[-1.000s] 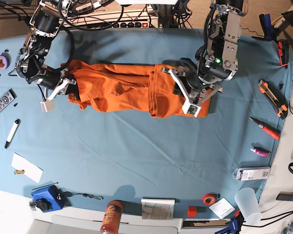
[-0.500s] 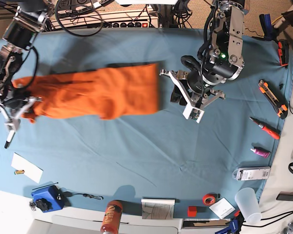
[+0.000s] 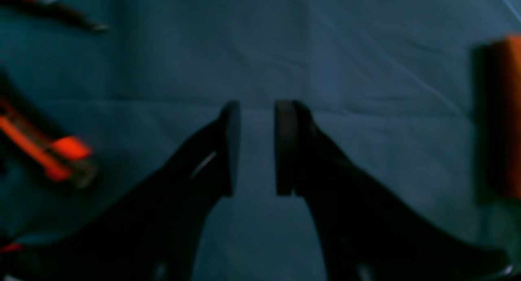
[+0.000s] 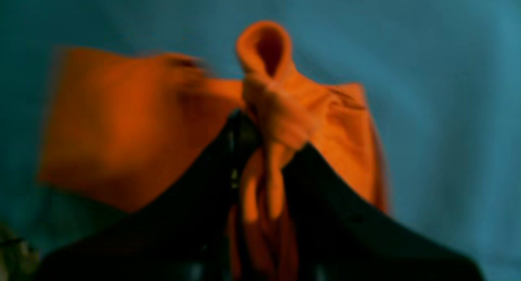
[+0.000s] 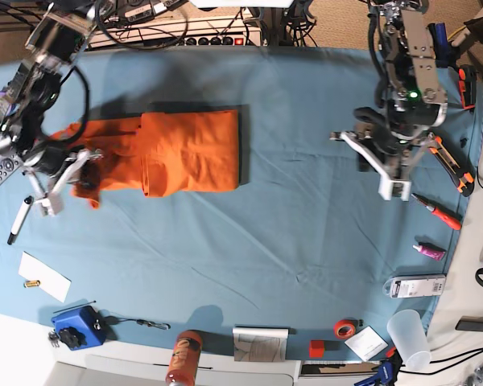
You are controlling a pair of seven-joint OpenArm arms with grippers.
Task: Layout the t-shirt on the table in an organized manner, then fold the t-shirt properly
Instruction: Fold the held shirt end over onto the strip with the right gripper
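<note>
The right fingers (image 4: 264, 150) pinch a bunched edge of the orange t-shirt (image 5: 185, 153), which lies on the tabletop (image 5: 290, 241); the left fingers (image 3: 256, 148) hover parted, holding nothing.

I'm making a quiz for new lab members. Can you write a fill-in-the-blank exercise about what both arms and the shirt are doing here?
1. The right gripper is shut on the ____ t-shirt.
2. The left gripper holds ____.
3. The t-shirt lies on the ____ cloth of the table.
4. The jaws of the left gripper stand ____.

Missing words: orange; nothing; teal-blue; open
</note>
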